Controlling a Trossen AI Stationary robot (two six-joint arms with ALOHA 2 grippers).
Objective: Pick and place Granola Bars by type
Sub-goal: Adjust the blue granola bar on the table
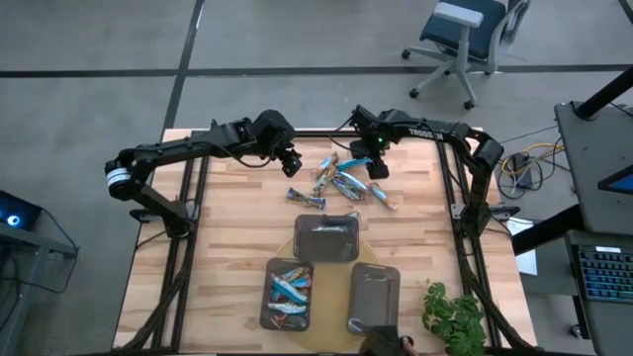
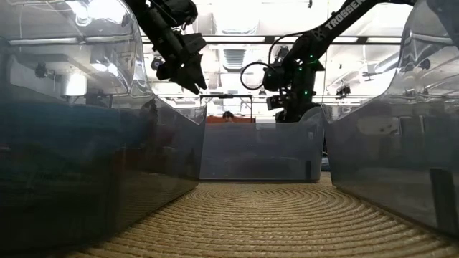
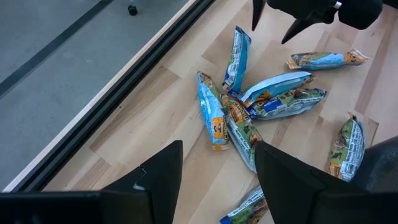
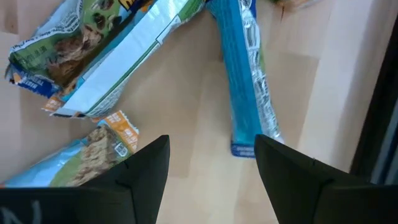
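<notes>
Above the loose pile of granola bars [image 1: 341, 181] at the table's [image 1: 227, 247] far side, the right gripper [image 1: 377, 170] hung with fingers spread and empty, so it probably needed to straddle a single bar, while the left gripper [image 1: 291, 163] waited open nearby.

Blue-and-green Granola Bars [image 1: 341, 181]; dark grey trays [image 1: 327, 237]; pale wood table [image 1: 227, 247]

From overhead you look down at a slant on most of the worktop [image 1: 237, 237]. Your low camera sits on it, facing the far room between trays [image 2: 258, 150]. Each wrist camera looks closely down at the Granola Bars [image 3: 273, 93], which the overhead view shares.
</notes>
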